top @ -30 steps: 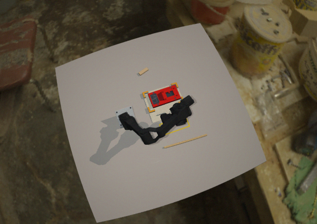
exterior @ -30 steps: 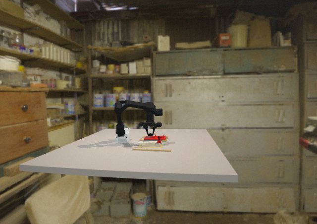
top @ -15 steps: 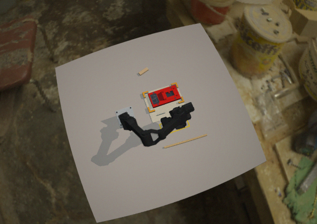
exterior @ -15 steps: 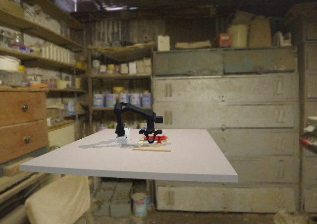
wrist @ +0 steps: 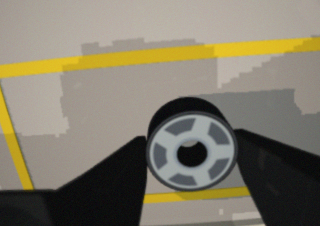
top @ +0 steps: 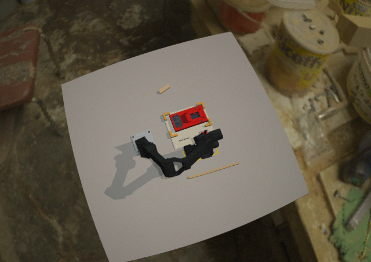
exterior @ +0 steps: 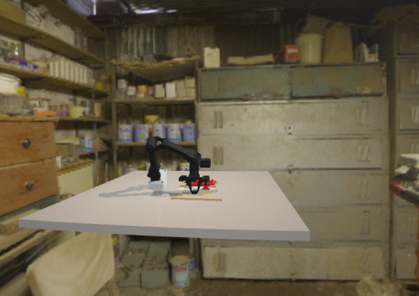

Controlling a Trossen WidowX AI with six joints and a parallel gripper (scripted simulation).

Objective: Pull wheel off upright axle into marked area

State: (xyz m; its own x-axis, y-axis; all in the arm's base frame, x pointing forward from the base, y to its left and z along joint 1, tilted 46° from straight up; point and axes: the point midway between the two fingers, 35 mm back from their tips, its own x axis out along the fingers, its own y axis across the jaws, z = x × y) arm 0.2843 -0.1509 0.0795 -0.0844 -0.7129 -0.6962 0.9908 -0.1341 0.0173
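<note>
This place is a cluttered workshop or storage shed, with wooden shelves (exterior: pixel 54 46) full of paint cans (exterior: pixel 155 131), old metal drawer cabinets (exterior: pixel 291 116) and a dusty workbench (top: pixel 314 151).
</note>
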